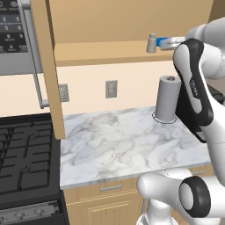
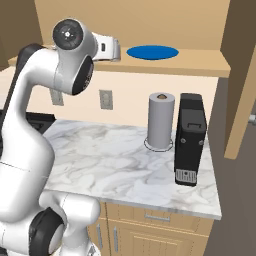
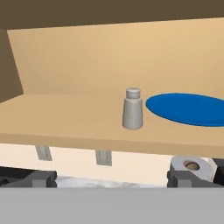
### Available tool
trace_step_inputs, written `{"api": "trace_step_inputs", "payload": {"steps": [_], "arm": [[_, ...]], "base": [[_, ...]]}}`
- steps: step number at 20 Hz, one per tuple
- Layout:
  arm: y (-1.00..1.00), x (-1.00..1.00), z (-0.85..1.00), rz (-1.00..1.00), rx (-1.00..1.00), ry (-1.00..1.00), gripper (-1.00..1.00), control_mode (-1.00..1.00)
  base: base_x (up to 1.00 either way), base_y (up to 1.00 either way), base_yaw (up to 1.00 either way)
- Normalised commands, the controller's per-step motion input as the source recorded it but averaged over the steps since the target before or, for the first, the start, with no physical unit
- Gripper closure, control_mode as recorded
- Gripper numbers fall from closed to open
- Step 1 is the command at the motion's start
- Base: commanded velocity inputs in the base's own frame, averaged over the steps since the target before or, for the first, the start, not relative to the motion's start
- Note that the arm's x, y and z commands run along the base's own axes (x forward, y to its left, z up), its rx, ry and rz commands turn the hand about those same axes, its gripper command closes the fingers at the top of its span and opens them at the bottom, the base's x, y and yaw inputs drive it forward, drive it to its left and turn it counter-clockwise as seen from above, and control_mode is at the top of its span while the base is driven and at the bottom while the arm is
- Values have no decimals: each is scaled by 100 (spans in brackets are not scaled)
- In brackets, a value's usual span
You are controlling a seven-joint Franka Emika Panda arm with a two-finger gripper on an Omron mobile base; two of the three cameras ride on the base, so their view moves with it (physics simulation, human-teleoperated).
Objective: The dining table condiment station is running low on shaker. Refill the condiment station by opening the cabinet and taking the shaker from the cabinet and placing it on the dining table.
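- The cabinet (image 1: 110, 26) is seen with its doors swung open; one door (image 1: 47, 66) stands edge-on at the left side of the opening, and its shelf (image 3: 65, 120) is exposed.
- The shaker (image 3: 132, 109) is found upright on the cabinet shelf, near the front edge and toward the right part of the shelf.
- A flat blue plate (image 3: 188, 109) is noted on the same shelf, just beside the shaker on its right; whether the two touch cannot be told.
- The claw (image 3: 111, 179) is held level with the shelf's front edge, in front of the shaker and apart from it; its fingertips (image 3: 41, 178) are spread wide, and nothing is gripped between them.
- From the left base view, the shaker (image 1: 151, 43) is seen just left of the arm's hand at shelf height.
- Below the cabinet, a marble bench (image 1: 118, 140) is recorded; a tall grey paper-towel roll (image 2: 161, 120) stands upright toward its back edge.
- A black appliance (image 2: 190, 137) is noted just beside the roll, nearer the bench's right edge.
- A black stove (image 1: 26, 158) is set against the bench's left edge, with a microwave panel (image 1: 13, 39) above it.
- Two wall outlets (image 1: 111, 89) are seen on the backsplash between bench and cabinet.
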Motion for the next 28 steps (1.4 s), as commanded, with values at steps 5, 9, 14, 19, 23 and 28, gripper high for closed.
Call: {"api": "trace_step_inputs", "payload": {"steps": [5, 9, 14, 19, 23, 28], "arm": [[0, 36, -1, 0, 0, 0, -100, -100], [0, 32, -4, 0, 0, 0, -100, -100], [0, 32, 0, 0, 0, 4, -100, -100], [0, 34, 0, 0, 0, 7, -100, -100], [-7, 37, -4, 0, 0, 5, -100, -100], [-13, 33, -8, 0, 0, 0, -100, -100]], "base": [[0, 0, 0], [0, 0, 0], [0, 0, 0], [0, 0, 0], [0, 0, 0], [0, 0, 0]]}}
